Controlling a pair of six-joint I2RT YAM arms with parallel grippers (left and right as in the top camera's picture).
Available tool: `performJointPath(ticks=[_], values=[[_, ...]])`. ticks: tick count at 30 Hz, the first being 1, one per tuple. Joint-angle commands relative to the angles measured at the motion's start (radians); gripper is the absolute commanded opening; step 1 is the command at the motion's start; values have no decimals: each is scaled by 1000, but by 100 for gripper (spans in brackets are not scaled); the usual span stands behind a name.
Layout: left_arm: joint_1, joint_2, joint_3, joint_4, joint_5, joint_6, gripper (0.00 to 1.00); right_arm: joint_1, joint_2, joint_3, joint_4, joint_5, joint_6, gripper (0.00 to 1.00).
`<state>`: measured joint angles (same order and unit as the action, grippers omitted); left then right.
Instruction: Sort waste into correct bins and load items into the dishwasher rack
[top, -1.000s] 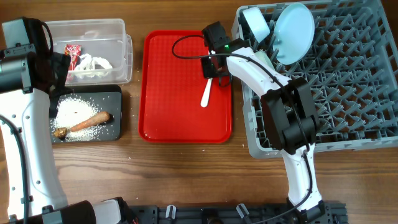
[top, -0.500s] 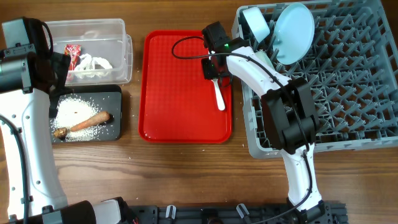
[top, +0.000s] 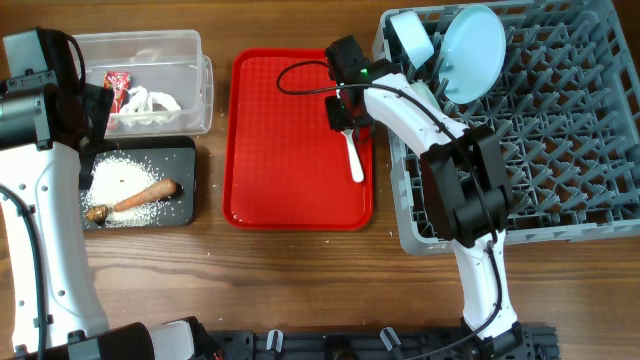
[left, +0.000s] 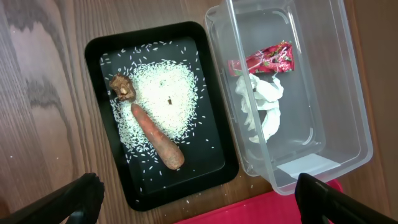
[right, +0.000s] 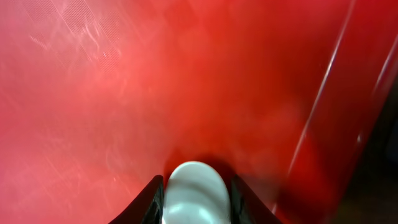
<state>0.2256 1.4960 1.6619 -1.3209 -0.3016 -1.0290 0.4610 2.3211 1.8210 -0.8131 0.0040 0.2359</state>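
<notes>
Right pincer (top: 342, 112) is clamped on the white plastic spoon (top: 353, 158), over the right side of the red tray (top: 280, 150), just beside the dishwasher rack (top: 560, 150). From overhead the spoon is a slim, glossy white stick slanting away from the fingers toward the tray's front edge. The wrist view shows its rounded end blurred between two dark fingers. Whether it touches the tray, I cannot tell.

Over on the left, the left pincer (left: 202, 202) hangs spread wide above the bins. The clear tub (left: 323, 93) holds the red wrapper (left: 270, 59) and white scraps (left: 264, 106). The black tray (left: 99, 62) carries rice (left: 161, 99), the carrot stick (left: 155, 137) and the brown lump (left: 122, 87). The pale blue plate (top: 472, 50) stands in the rack's far-left corner.
</notes>
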Motion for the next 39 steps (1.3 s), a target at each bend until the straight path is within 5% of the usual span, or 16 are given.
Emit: performJointPath(ticks=[1, 19, 22, 32, 39], values=[[1, -4, 12, 0, -5, 8, 100, 1, 47, 22, -31, -12, -26, 8], [1, -4, 12, 0, -5, 8, 100, -104, -455, 66, -102, -13, -22, 8], [1, -4, 12, 0, -5, 8, 100, -146, -509, 66, -102, -13, -18, 16], [1, -4, 12, 0, -5, 8, 100, -97, -476, 27, -78, -261, -25, 38], [1, -4, 12, 0, -5, 8, 100, 129, -306, 22, -53, -342, 38, 44]])
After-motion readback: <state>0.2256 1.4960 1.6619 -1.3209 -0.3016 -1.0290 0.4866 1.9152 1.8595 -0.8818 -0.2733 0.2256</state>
